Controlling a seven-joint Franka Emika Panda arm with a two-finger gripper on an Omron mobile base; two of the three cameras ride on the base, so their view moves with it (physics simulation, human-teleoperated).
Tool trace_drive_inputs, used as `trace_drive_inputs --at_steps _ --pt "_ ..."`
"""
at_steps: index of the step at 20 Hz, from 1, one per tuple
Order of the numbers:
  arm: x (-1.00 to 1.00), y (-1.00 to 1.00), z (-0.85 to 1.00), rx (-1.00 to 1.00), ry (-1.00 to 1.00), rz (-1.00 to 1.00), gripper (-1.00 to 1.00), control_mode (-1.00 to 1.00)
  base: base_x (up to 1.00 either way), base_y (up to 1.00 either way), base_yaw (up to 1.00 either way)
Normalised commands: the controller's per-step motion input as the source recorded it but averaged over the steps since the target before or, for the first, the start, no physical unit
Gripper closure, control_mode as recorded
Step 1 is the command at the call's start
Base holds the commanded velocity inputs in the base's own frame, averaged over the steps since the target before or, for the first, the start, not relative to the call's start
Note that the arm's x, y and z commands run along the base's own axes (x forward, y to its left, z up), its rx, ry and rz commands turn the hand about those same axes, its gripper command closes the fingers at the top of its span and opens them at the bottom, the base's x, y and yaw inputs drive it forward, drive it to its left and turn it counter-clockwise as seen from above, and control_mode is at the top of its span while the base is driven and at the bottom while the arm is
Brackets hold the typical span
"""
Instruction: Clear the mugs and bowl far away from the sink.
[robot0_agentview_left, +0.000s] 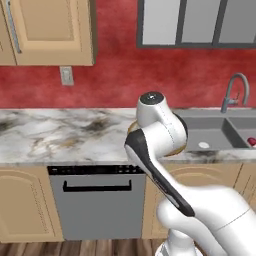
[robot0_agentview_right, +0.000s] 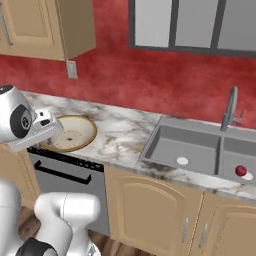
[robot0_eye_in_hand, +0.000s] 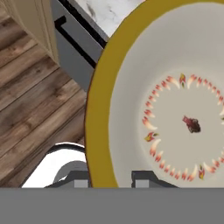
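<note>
The bowl (robot0_agentview_right: 74, 133), wide and shallow with a tan rim and a cream inside, is held up in the air by my gripper, in front of the counter near the dishwasher, left of the sink (robot0_agentview_right: 186, 145). In the hand view the bowl (robot0_eye_in_hand: 175, 96) has a ring of red marks inside. My gripper (robot0_eye_in_hand: 111, 179) is shut on its near rim, one fingertip (robot0_eye_in_hand: 81, 181) outside and the other inside. From the right base view the hand (robot0_agentview_right: 44, 127) is at the bowl's left edge. The arm hides most of the bowl in the left base view, leaving a sliver (robot0_agentview_left: 132, 128). The mugs are out of view.
The grey two-basin sink (robot0_agentview_left: 210, 131) has a curved tap (robot0_agentview_left: 234, 90) behind it and a small red thing (robot0_agentview_right: 241, 170) in its right basin. A grey dishwasher (robot0_agentview_left: 97, 200) stands under the marble counter (robot0_agentview_left: 55, 132). Wood floor (robot0_eye_in_hand: 35, 109) lies below the bowl's rim.
</note>
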Motion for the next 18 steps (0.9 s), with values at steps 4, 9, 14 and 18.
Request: trace_drive_inputs --at_steps 4,9,14,18 --pt "0.00 0.00 0.00 0.00 0.00 0.00 1.00 1.00 -0.56 -0.23 0.63" --pt "0.00 0.00 0.00 0.00 0.00 0.00 1.00 1.00 -0.29 -0.36 0.77" --pt "0.00 0.00 0.00 0.00 0.00 0.00 1.00 1.00 -0.12 -0.32 0.76" --pt "0.00 0.00 0.00 0.00 0.00 0.00 1.00 1.00 0.03 -0.03 0.64"
